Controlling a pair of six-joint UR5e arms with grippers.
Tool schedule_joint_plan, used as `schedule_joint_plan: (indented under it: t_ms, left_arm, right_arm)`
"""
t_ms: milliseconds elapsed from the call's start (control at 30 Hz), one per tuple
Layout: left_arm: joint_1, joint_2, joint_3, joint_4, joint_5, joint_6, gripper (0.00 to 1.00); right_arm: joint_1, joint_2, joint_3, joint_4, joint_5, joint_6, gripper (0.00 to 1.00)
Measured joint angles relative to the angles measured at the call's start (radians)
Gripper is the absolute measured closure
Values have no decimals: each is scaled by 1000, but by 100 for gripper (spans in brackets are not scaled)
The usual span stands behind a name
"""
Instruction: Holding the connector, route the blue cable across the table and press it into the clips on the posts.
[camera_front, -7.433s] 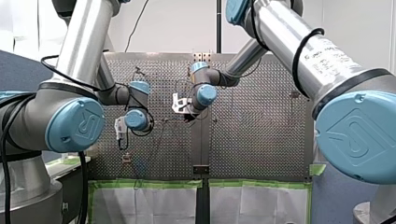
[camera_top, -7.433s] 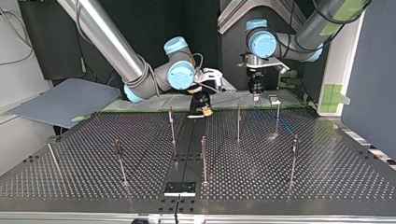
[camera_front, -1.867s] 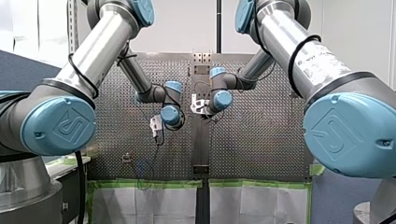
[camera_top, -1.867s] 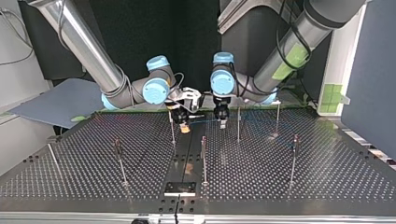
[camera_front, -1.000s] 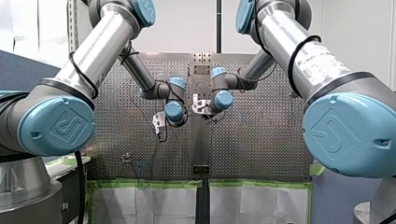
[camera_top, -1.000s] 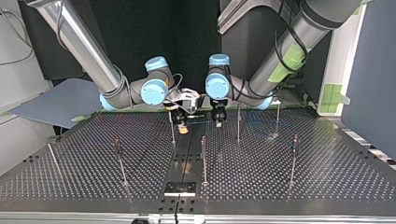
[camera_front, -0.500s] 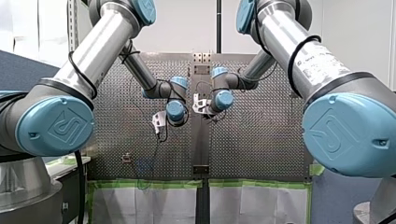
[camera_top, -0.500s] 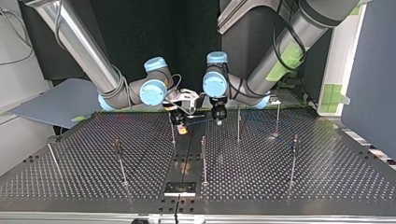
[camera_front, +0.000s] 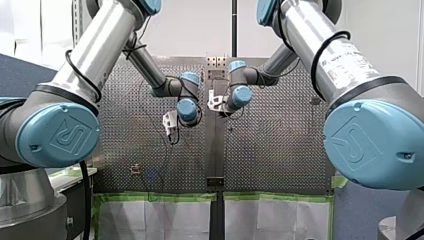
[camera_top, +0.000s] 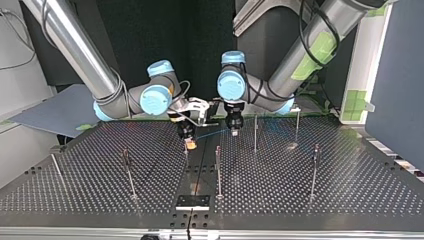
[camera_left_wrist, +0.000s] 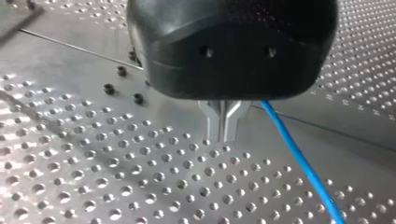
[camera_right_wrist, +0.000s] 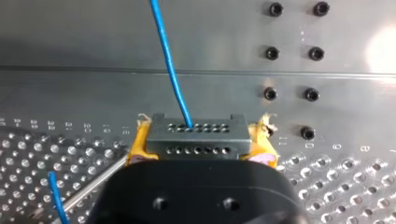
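Note:
In the right wrist view my right gripper (camera_right_wrist: 198, 154), with yellow pads, is shut on a dark grey connector (camera_right_wrist: 196, 135). The blue cable (camera_right_wrist: 170, 65) leaves the connector's face. The top view shows this gripper (camera_top: 189, 144) low over the table's centre strip, beside a thin post (camera_top: 185, 131). From it the cable (camera_top: 215, 133) runs to my left gripper (camera_top: 234, 131), close by. In the left wrist view that gripper's metal fingers (camera_left_wrist: 224, 127) are shut just above the perforated plate. The cable (camera_left_wrist: 299, 158) passes right beside them; a pinch does not show.
Several thin posts stand on the perforated table (camera_top: 300, 200), among them one (camera_top: 218, 170) in the middle, one (camera_top: 255, 132) beside my left gripper and one (camera_top: 315, 170) further along. A black plate (camera_top: 192, 202) lies at the table's near edge.
My right gripper has carried the connector a little lower and nearer in the top view. My left gripper has also shifted. Seconds ago both were further back.

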Motion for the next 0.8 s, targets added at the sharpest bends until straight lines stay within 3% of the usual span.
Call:
schedule_joint_plan:
  t_ms: [267, 800]
  left_arm:
    - [-14, 49, -19, -12, 1, 0, 100]
    - [-34, 187, -24, -65, -42, 4, 100]
  right_arm:
    - [7, -29, 0, 20, 0, 1, 100]
    - [8, -109, 1, 62, -2, 29, 100]
